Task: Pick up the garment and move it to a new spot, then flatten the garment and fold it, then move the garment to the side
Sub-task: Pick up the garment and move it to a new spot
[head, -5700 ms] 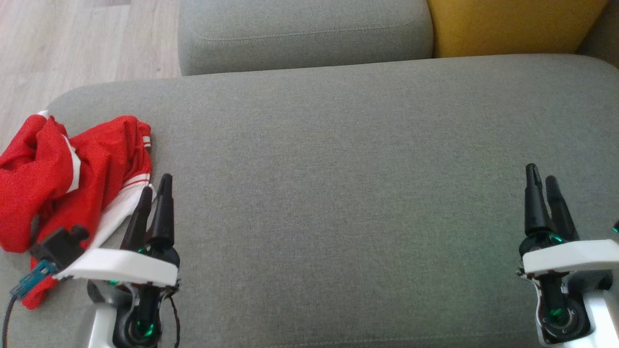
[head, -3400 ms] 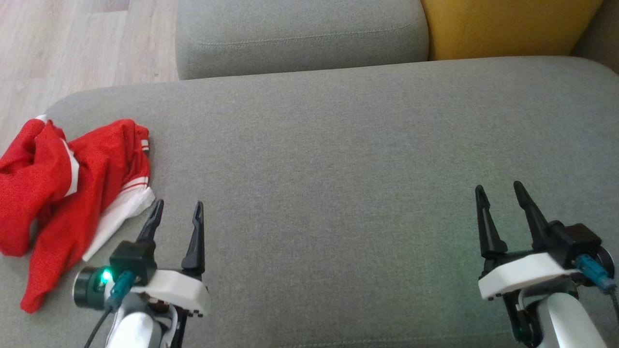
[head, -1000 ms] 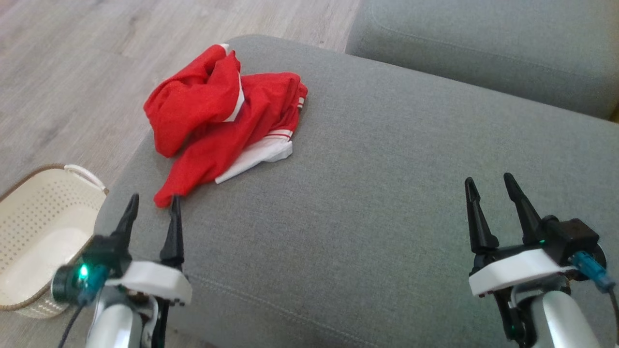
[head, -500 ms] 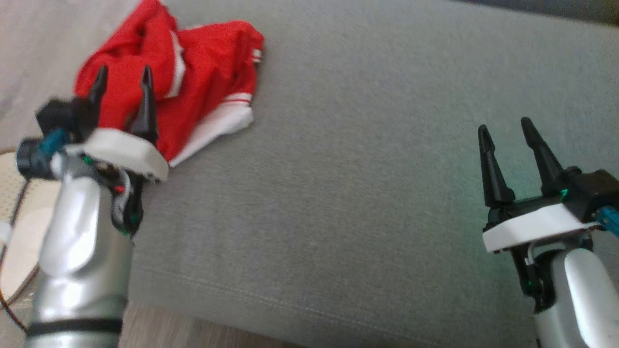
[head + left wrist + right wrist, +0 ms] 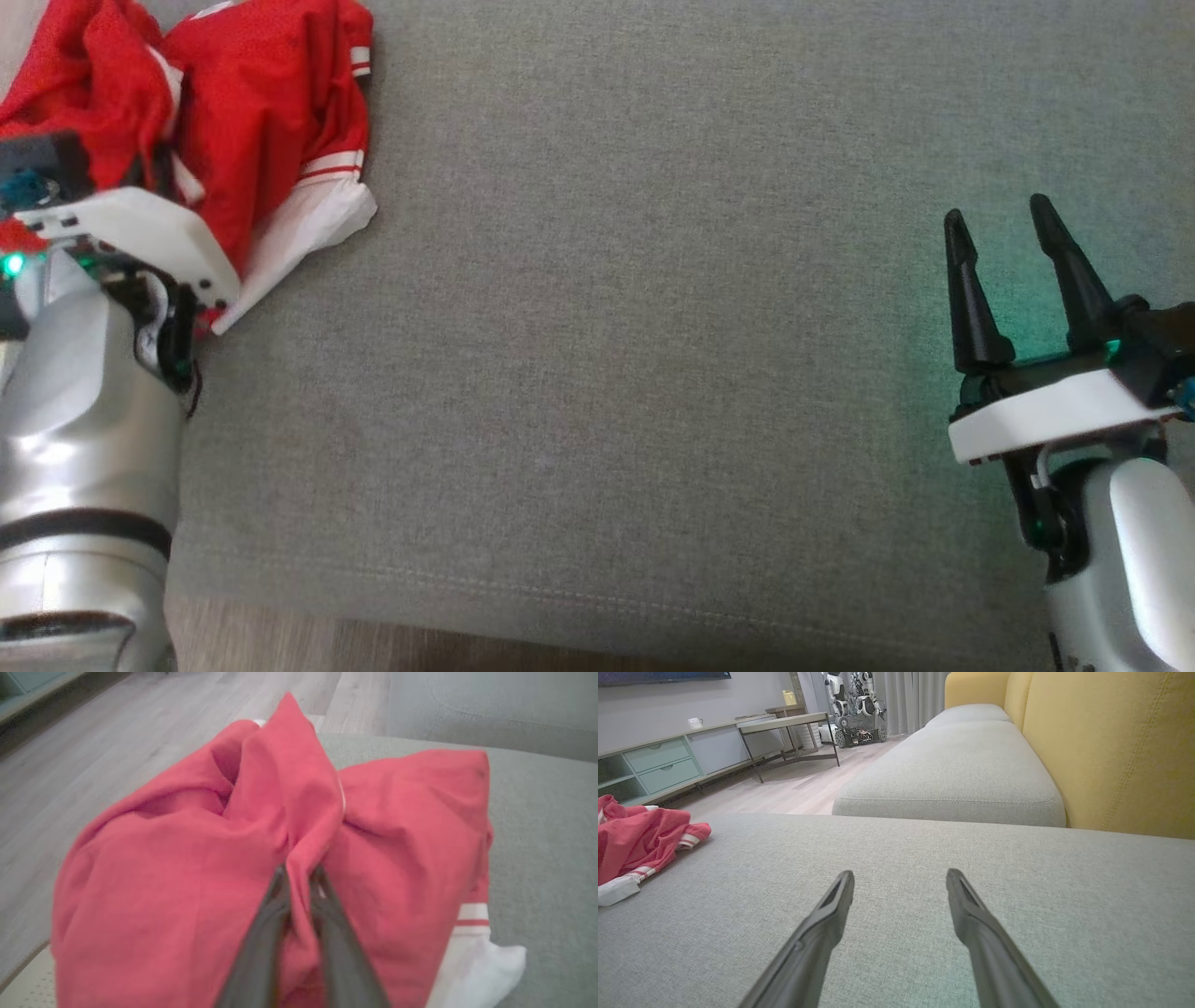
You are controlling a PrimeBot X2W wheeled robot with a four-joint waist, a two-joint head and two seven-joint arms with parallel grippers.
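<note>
**A:** Where did the red garment [image 5: 271,103] lie?

**B:** It was crumpled in a heap at the left end of the grey sofa seat [image 5: 653,327], close to the edge beside the wood floor [image 5: 117,742]. Its white band [image 5: 313,219], edged with red stripes, lay flat on the cushion on the side facing the middle of the seat.

**A:** And the left gripper [image 5: 299,875]?

**B:** It was right on the heap. In the left wrist view the two dark fingers [image 5: 259,933] stood nearly together. A raised ridge of red cloth was pinched between their tips, near the middle of the heap. From the head, the white wrist housing [image 5: 140,229] covered the fingers, with red cloth around and beyond it.

**A:** Was the cloth off the cushion?

**B:** I couldn't tell. Most of the heap rested on the seat.

**A:** The right gripper [image 5: 995,209]?

**B:** Its fingers were spread wide with nothing between them. It was over bare cushion at the right side, well apart from the garment. Its wrist view had the garment far off to the left. A second grey cushion [image 5: 962,765] was ahead and a yellow backrest [image 5: 1111,751] stood to the right.
</note>
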